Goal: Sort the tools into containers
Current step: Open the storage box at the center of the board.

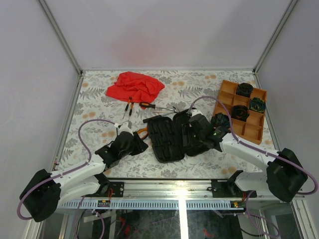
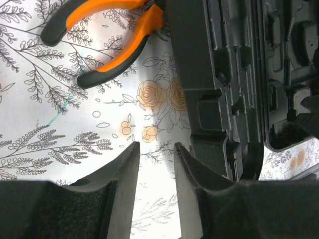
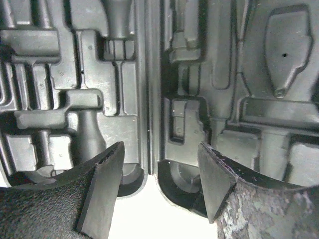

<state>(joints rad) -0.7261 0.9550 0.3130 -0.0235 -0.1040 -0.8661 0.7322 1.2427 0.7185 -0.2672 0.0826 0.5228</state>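
Observation:
The black tool case lies open at mid table, its moulded slots empty in the right wrist view. My left gripper is open and empty just left of the case. Orange-handled pliers lie on the table ahead of it. My right gripper is open and empty over the case's hinge line. Two screwdrivers and a longer one lie behind the case. The orange tray holds four coiled bundles. A greenish one lies in its left front compartment.
The red cloth is crumpled at the back left, touching the small screwdrivers' far ends. The enclosure's metal posts and walls bound the flowered table. The right arm's cable loops above the case's far edge.

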